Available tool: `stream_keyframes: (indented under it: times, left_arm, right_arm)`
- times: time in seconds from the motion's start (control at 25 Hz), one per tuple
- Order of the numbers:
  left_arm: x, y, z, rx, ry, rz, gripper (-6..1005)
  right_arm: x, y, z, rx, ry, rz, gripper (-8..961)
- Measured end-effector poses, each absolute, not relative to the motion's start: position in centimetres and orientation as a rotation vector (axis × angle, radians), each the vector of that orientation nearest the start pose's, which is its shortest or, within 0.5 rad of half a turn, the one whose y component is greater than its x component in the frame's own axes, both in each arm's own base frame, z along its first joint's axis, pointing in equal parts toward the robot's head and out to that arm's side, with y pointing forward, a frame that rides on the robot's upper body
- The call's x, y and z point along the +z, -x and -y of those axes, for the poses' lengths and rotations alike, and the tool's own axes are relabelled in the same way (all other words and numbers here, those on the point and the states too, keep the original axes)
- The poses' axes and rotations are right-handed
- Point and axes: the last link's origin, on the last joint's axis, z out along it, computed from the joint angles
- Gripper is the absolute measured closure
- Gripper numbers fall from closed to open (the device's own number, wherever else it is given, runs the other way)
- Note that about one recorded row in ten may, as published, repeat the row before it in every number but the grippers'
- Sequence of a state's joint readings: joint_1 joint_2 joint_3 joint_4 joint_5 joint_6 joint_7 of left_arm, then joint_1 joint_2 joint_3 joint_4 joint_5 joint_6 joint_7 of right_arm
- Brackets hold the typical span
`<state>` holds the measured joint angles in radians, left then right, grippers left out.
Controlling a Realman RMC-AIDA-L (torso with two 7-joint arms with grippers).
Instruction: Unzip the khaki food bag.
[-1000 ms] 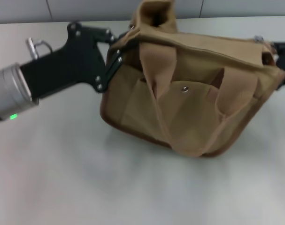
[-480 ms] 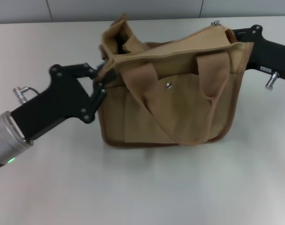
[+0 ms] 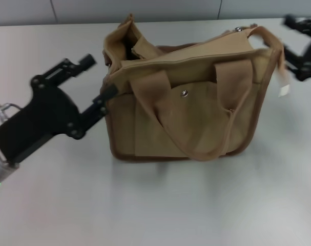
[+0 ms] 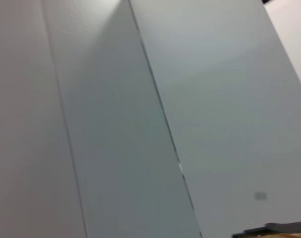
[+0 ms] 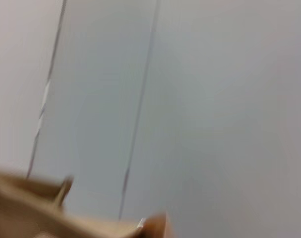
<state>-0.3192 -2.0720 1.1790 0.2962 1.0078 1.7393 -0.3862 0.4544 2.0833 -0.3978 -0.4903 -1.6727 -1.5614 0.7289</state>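
Head view: the bag (image 3: 188, 110) is standing upright on the table (image 3: 155, 205), its front pocket and snap (image 3: 184, 93) facing me and one handle drooping over the front. My left claw (image 3: 101, 82) is sitting at the bag's 9 o'clock end with its fingers spread apart, the lower fingertip touching or just beside the bag's end seam and nothing clamped between them. My right claw (image 3: 298, 48) is hanging off the bag's 2 o'clock corner, its lower finger still against the cloth strap there; its fingers are appearing apart and empty. The zipper pull (image 3: 237, 29) is showing at the top rim toward 1 o'clock, and the mouth is gaping at the 11 o'clock end, and I am judging the setting down of the bag to be largely done and both claws to be in the releasing step. The next move is calling for each arm to draw clear sideways without snagging a handle or the white tag (image 3: 283, 89) at the 3 o'clock edge.
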Motion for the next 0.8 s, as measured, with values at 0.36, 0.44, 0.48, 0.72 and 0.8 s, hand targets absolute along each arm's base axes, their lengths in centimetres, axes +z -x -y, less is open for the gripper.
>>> stream_keyframes:
  times: [0.36, 0.44, 0.48, 0.72, 0.8]
  left_arm:
    - [0.5, 27.3, -24.1, -1.283, 2.168, 0.013, 260]
    - [0.1, 27.5, -23.7, -1.275, 2.251, 0.038, 189]
    - [-0.1, 27.6, -23.6, -1.267, 2.28, 0.044, 153]
    - [-2.5, 27.7, -22.4, -1.191, 2.491, 0.052, 153]
    - [-3.3, 27.9, -22.4, -1.146, 2.559, 0.073, 153]
  right_arm:
    - [6.6, -31.2, -25.2, 1.227, 1.949, -0.312, 249]
    - [5.6, -31.0, -23.7, 1.262, 2.054, -0.329, 170]
    - [5.1, -30.8, -23.2, 1.271, 2.098, -0.33, 137]
    - [0.5, -30.2, -21.1, 1.171, 2.541, -0.378, 104]
    - [-0.4, -30.3, -21.0, 1.108, 2.628, -0.39, 104]
